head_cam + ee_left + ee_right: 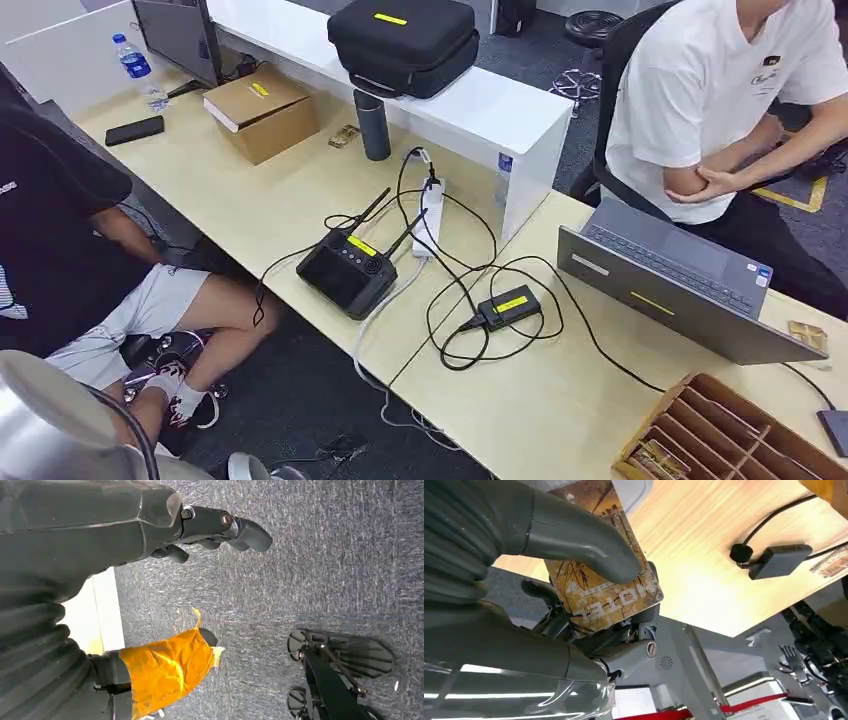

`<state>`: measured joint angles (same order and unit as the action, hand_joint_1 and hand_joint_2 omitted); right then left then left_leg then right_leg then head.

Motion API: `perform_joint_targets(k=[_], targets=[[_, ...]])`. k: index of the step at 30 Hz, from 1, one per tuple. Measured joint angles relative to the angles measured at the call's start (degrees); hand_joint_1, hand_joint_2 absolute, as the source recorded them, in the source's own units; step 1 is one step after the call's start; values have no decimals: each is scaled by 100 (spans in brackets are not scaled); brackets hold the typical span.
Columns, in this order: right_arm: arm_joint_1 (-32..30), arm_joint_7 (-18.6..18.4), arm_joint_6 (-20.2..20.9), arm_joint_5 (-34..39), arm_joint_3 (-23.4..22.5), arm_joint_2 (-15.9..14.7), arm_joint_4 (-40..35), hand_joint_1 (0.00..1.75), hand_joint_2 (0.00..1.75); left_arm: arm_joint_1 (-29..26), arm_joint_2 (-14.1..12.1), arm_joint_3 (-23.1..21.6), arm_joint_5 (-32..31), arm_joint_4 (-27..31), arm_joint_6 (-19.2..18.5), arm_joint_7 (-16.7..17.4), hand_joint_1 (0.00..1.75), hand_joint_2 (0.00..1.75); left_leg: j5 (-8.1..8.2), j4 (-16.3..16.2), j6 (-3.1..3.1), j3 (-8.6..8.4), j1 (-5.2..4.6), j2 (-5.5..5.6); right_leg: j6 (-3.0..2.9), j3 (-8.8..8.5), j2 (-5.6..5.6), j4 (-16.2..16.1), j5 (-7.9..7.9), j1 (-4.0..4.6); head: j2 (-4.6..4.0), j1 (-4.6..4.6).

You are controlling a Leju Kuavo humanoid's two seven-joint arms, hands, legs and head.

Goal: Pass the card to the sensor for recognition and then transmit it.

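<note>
In the right wrist view my right hand pinches a brown card printed with a bamboo pattern, the thumb pressed on its face. The card is held in the air by the edge of the light wooden table. The sensor, a small black box with a cable, lies on that table some way beyond the card. The head view shows the same sensor at the right edge, near the laptop. My left hand hangs over grey carpet, its fingers apart and empty, its thumb wrapped in orange tape.
A black controller with antennas and a white power strip lie left of the sensor. A grey laptop stands to its left, and a wooden slotted box at the near right. People sit at the left and far right. A chair base stands on the carpet.
</note>
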<state>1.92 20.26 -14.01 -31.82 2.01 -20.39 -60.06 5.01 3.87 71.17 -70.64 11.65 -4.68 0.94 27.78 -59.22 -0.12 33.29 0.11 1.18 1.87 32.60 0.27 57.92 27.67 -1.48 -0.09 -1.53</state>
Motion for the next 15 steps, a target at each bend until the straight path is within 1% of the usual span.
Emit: perform_joint_targets(k=[7,11,15], targets=[[135,-112,44,-24,28,-22,-245,175,175,1,-2,-2,-42,0,0,0,0,175,-1,0,0,2,-1,-1,0,0,1,1,-1,-1,0,0],[406,-181,98,39,74,-146,-572,175,175,2,-7,0,-76,0,0,0,0,175,-2,-1,1,0,-1,-2,-1,-1,2,1,-2,-1,0,0],[820,-269,179,133,131,-295,-912,175,175,8,-18,0,-114,0,0,-2,0,175,-3,-1,1,-1,-1,-7,-5,0,6,3,-6,-1,0,-2]])
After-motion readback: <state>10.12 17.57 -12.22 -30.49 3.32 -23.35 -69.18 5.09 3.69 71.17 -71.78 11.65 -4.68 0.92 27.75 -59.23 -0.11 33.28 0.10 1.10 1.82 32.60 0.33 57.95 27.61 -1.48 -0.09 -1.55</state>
